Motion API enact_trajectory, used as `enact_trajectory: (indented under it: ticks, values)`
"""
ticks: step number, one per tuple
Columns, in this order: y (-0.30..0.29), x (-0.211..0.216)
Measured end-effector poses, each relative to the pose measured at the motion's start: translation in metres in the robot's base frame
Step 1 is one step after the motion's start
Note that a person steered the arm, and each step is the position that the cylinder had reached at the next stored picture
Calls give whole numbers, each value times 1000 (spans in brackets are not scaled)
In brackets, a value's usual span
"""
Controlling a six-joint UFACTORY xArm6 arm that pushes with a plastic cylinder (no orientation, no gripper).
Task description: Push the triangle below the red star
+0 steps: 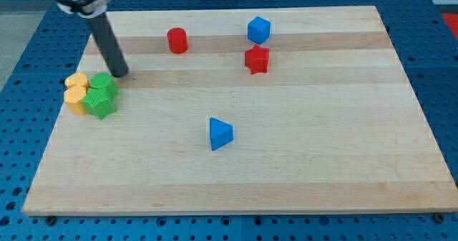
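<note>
A blue triangle (220,134) lies near the middle of the wooden board, toward the view's bottom. A red star (257,58) sits above it and to the right. My tip (120,74) rests on the board at the view's upper left, far left of the triangle and just above and right of the green blocks. The rod slants up to the arm at the view's top left.
A red cylinder (177,40) and a blue cube-like block (258,30) stand near the view's top. Two green blocks (101,96) and two yellow blocks (75,92) cluster at the left edge. The board's edges (236,212) border blue perforated table.
</note>
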State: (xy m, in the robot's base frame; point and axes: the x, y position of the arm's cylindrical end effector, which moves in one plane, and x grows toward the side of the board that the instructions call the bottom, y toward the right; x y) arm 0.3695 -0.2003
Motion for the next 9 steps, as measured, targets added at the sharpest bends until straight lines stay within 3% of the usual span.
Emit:
enact_trajectory:
  ticks: [1, 3, 4, 6, 8, 9]
  values:
    - [66, 9]
    - [221, 75]
    - [243, 75]
    - [216, 79]
    - [126, 124]
    - [122, 163]
